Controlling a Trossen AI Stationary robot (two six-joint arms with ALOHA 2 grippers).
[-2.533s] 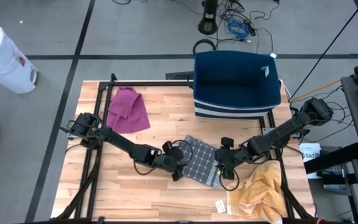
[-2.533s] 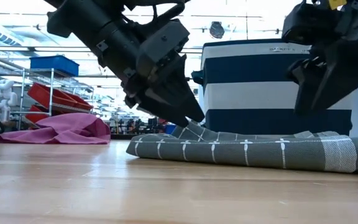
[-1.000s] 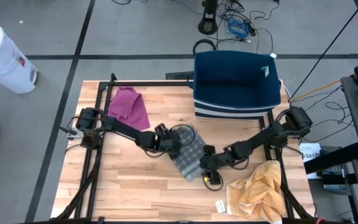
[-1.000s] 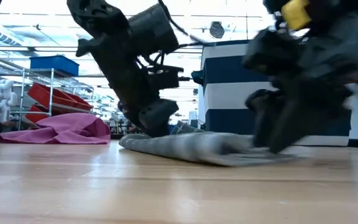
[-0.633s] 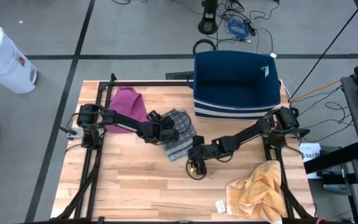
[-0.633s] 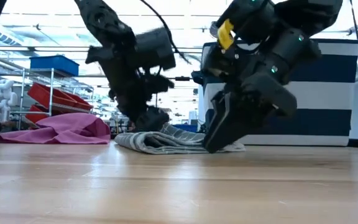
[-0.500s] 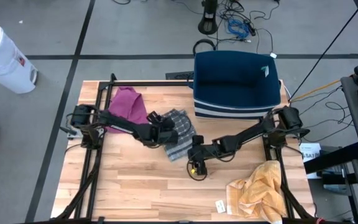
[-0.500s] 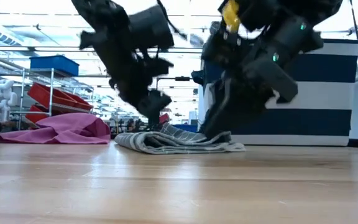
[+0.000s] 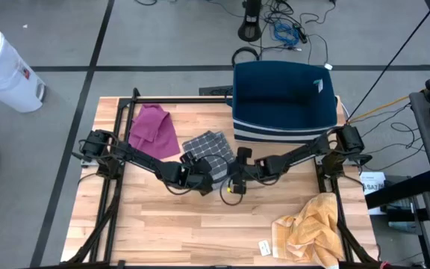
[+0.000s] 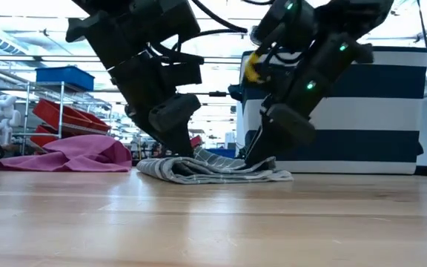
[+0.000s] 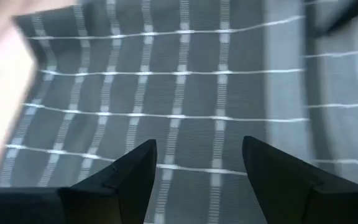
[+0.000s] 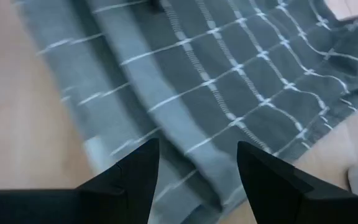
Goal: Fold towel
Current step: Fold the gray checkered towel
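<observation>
Grey checked towel [image 9: 209, 146] lies folded mid-table, at the blue bin's [image 9: 282, 101] 8 o'clock. Left gripper [image 11: 197, 165] and right gripper [image 12: 197, 163] hover over it, fingers spread, holding nothing (release apparently complete). Recommend lifting straight up to avoid dragging layers.

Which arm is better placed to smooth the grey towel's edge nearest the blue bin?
Probably the right: its gripper, open, sits at the grey towel's bin-side corner, toward the blue bin. The left gripper is farther over.
</observation>
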